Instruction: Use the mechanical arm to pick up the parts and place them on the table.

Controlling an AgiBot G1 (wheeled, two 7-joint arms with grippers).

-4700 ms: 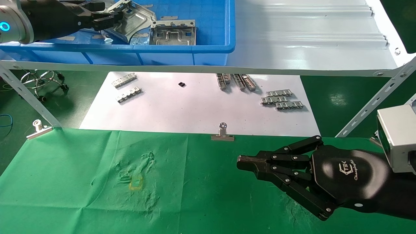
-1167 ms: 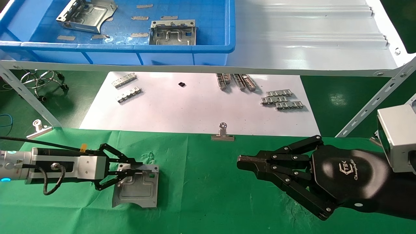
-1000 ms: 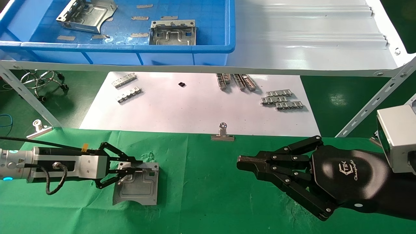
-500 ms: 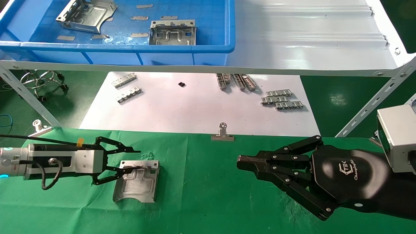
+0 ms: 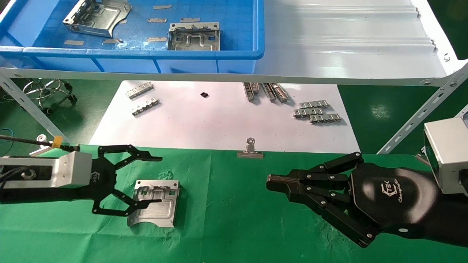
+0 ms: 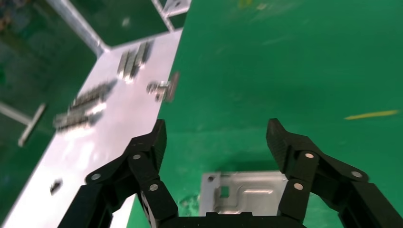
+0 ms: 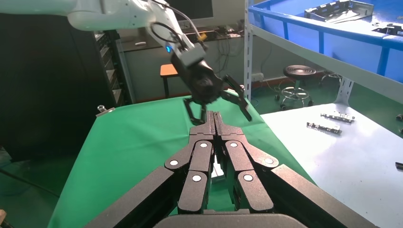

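Note:
A silver stamped part (image 5: 155,203) lies flat on the green table (image 5: 226,226) at the left; it also shows in the left wrist view (image 6: 242,192). My left gripper (image 5: 157,179) is open and empty, raised just above and to the left of that part, fingers spread either side of it. Two more parts (image 5: 97,16) (image 5: 193,36) lie in the blue bin (image 5: 204,54) on the shelf. My right gripper (image 5: 270,180) is shut and empty, parked over the green cloth at the right.
A white paper sheet (image 5: 219,120) beyond the cloth carries small chain-like metal strips (image 5: 317,112). A binder clip (image 5: 250,150) holds the cloth's far edge. The white ribbed shelf (image 5: 347,40) overhangs the back. A slanted shelf strut (image 5: 29,106) stands at the left.
My left gripper carried a part from the blue bin down to the green cloth, opened and let it go, then lifted and drew back to the left. The right arm has not moved.

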